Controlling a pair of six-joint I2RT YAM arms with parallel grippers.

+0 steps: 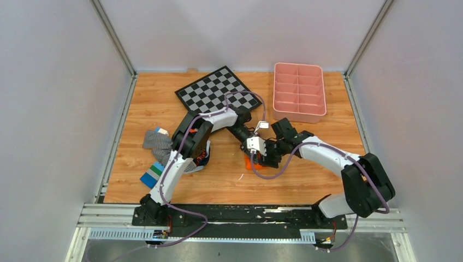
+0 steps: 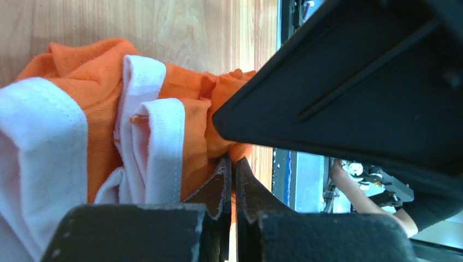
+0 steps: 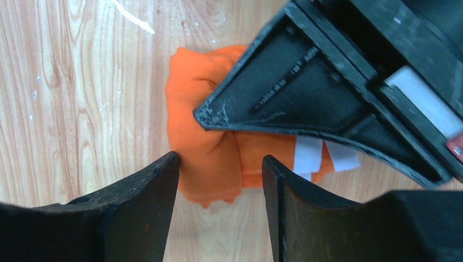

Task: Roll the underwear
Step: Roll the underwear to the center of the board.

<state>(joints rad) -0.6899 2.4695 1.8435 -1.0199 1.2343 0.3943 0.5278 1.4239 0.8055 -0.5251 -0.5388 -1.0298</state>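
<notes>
The orange underwear (image 1: 251,165) lies bunched in a partly rolled bundle on the wooden table, mostly hidden under both grippers in the top view. In the left wrist view its orange folds (image 2: 82,76) and white trim bands (image 2: 164,147) fill the left side. My left gripper (image 2: 233,161) is shut, its tips pinching a fold of orange fabric. In the right wrist view the bundle (image 3: 185,87) lies just beyond my right gripper (image 3: 220,158), which is open with its fingers on either side of the bundle's near end. Both grippers meet over it (image 1: 261,155).
A chessboard (image 1: 218,90) and a pink divided tray (image 1: 298,91) stand at the back. A grey-and-white striped garment (image 1: 157,143), a navy pair (image 1: 203,158) and blue folded cloth (image 1: 150,177) lie at the left under my left arm.
</notes>
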